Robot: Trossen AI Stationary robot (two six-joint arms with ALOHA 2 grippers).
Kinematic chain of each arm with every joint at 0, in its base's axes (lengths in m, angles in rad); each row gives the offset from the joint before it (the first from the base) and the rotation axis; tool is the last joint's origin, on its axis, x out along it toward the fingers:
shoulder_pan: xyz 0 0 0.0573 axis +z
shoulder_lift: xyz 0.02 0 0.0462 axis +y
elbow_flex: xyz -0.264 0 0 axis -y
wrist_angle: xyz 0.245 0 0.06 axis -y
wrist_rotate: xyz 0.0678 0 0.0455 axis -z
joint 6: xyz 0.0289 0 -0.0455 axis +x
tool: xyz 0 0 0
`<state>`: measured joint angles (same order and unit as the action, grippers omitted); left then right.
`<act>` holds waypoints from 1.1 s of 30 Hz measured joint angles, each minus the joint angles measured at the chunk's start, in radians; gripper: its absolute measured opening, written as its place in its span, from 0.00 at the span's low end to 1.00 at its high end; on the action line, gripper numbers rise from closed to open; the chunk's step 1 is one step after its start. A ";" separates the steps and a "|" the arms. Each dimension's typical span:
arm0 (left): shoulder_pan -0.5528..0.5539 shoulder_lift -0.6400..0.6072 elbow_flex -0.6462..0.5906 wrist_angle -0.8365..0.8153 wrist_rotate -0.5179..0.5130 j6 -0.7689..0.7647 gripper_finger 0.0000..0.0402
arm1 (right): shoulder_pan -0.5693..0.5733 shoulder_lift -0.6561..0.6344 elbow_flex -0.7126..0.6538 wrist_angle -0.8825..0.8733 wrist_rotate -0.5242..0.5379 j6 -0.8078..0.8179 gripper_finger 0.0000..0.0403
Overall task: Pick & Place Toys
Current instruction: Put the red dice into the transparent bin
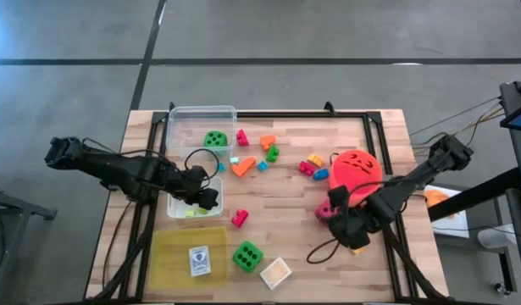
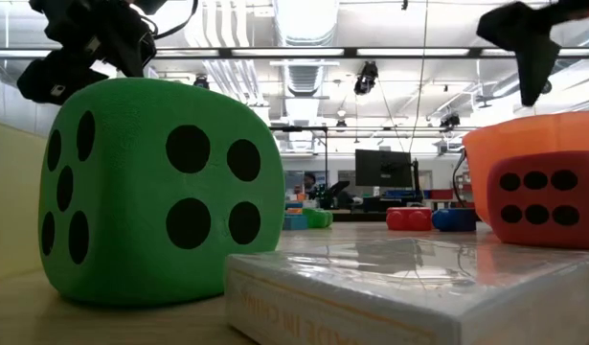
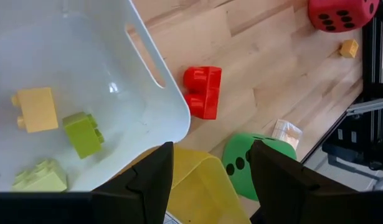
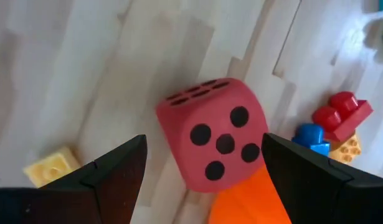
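Overhead, you see the red-orange bucket point(image 1: 357, 168) near the table's right edge, with the pink die point(image 4: 211, 134) touching its near side. Your right gripper point(image 4: 203, 171) hangs just above that die, fingers spread wide and empty, one either side of it; a straight drop looks enough, and this arm is far nearer. Your left gripper point(image 3: 210, 180) hovers over the clear tub point(image 3: 135, 93), partly spread, holding nothing. The die's base stays hidden from you. A yellow block point(image 4: 51, 165) lies just beside.
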<state>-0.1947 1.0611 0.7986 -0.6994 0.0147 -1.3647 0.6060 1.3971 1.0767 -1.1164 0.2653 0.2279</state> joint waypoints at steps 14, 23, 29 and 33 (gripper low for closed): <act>0.001 0.000 0.000 0.000 0.000 -0.004 0.50 | 0.003 0.054 -0.081 0.041 0.004 -0.134 0.78; 0.001 0.001 0.002 0.033 0.004 -0.019 0.50 | 0.003 0.059 -0.135 0.125 0.072 -0.180 0.78; 0.000 0.001 0.002 0.038 0.004 -0.023 0.50 | 0.003 0.063 -0.179 0.154 0.094 -0.182 0.78; 0.000 0.001 0.002 0.040 0.004 -0.023 0.50 | 0.004 0.061 -0.212 0.207 0.106 -0.181 0.78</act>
<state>-0.1947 1.0618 0.8001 -0.6598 0.0185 -1.3880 0.6098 1.4586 0.8643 -0.9097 0.3717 0.0474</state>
